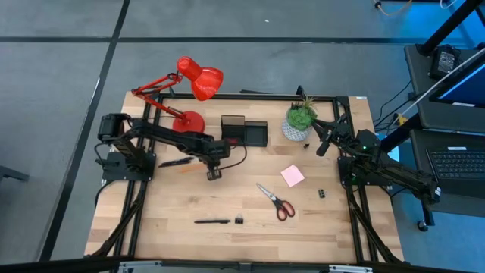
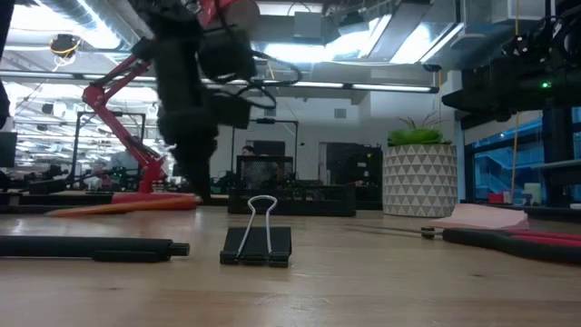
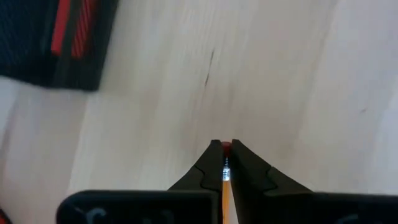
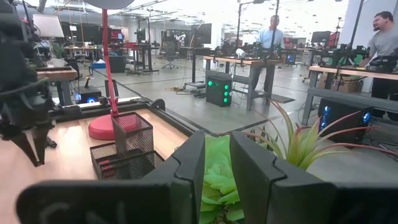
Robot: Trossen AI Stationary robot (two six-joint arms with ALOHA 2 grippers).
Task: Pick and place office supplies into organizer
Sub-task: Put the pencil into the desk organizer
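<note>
Left claw sits mid-frame in the high view, clenched on the orange pencil, just below the black organizer that's near the top center of the bench. Right claw hangs by the potted plant at upper right, fingers slightly parted, holding nothing. Scissors and pink sticky-note pad lie lower right of center.

pencil: orange, pinched in left claw | organizer: black mesh, near lamp
</note>
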